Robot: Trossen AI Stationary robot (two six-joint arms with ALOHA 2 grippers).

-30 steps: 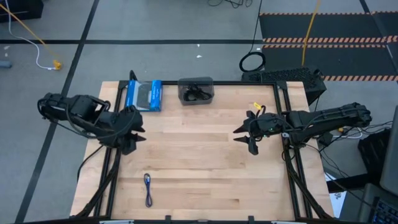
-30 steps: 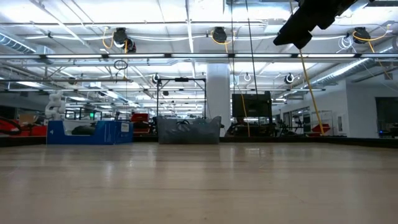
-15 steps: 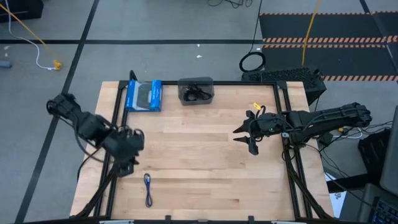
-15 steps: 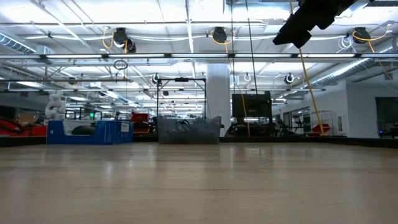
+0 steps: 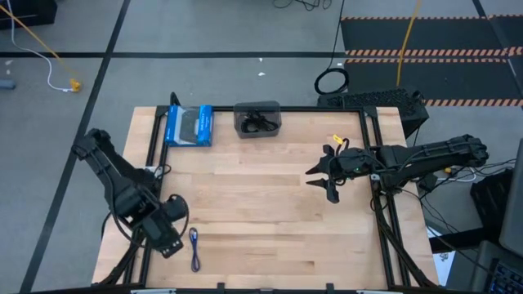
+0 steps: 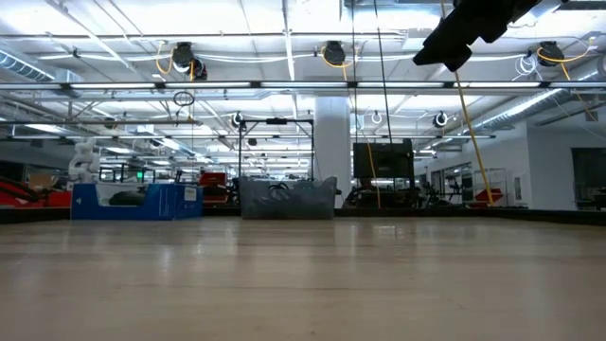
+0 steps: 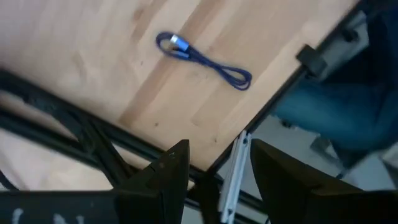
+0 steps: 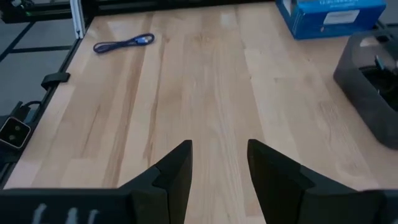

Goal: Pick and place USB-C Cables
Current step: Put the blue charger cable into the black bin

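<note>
A blue-purple USB-C cable (image 5: 194, 247) lies flat on the wooden table near its near-left corner; it also shows in the left wrist view (image 7: 202, 57) and the right wrist view (image 8: 123, 43). Black cables (image 5: 257, 122) lie in a dark tray (image 5: 258, 107) at the far edge. My left gripper (image 5: 170, 237) hovers just left of the blue-purple cable, open and empty (image 7: 217, 168). My right gripper (image 5: 320, 181) waits at the table's right side, open and empty (image 8: 217, 168).
A blue box (image 5: 189, 126) lies at the far left beside the dark tray. A black frame rail (image 5: 147, 163) runs along the table's left edge, another along the right (image 5: 377, 180). A black cable ring (image 5: 330, 82) and a yellow cord (image 5: 33, 37) lie on the floor beyond.
My left gripper has swung from the table's left-middle toward the near edge, ending just left of the blue-purple cable. The cable has stayed in place.
</note>
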